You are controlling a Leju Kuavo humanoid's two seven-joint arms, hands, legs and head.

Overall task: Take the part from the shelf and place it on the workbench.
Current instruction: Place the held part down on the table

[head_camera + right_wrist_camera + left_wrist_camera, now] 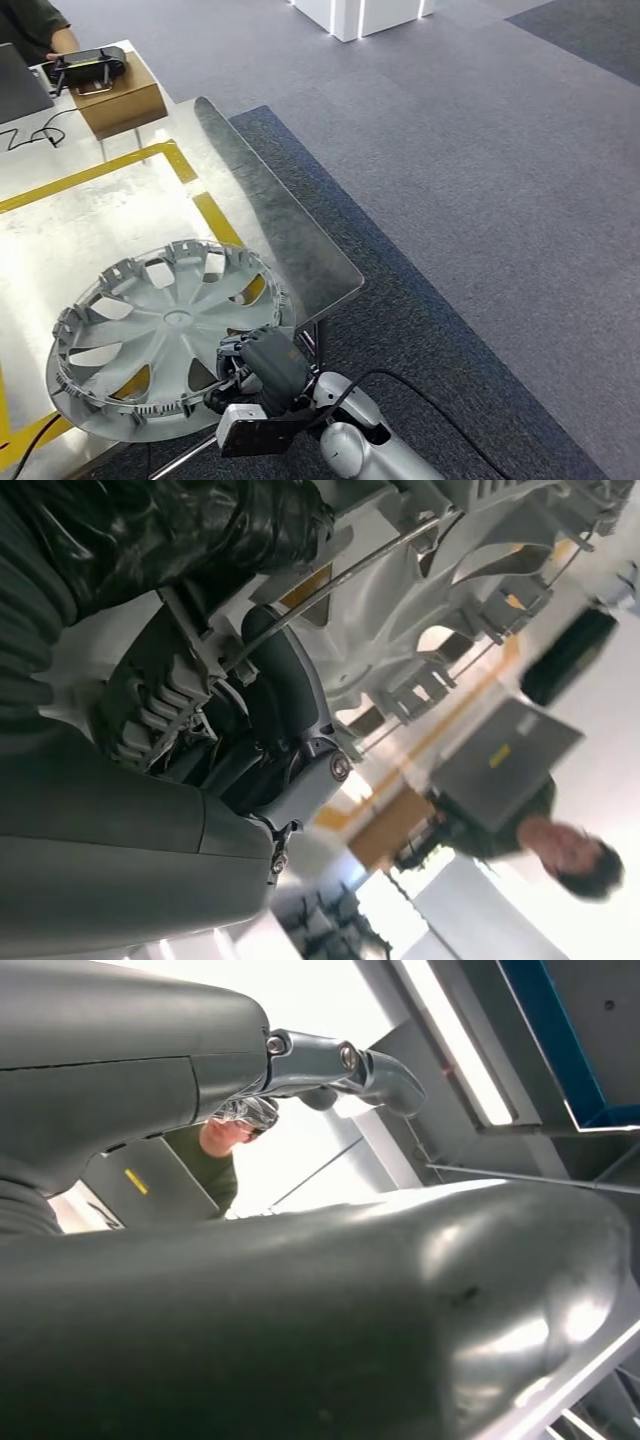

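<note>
I have the shiny metal workbench with yellow tape lines under the part, and the round silver plastic wheel cover is held above it spoke-backs up, its near rim over the table's front edge, I judge because it is not yet let go. My right hand grips that rim, fingers curled round it. My left hand shows 2 fingers stretched out; whether it holds anything I cannot tell.

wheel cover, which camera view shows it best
The head view: the whole wheel cover is held above the workbench, with the right hand at its near rim. The right wrist view shows only its ribbed underside close up. The left wrist view gives nothing clearly identifiable as it.
</note>
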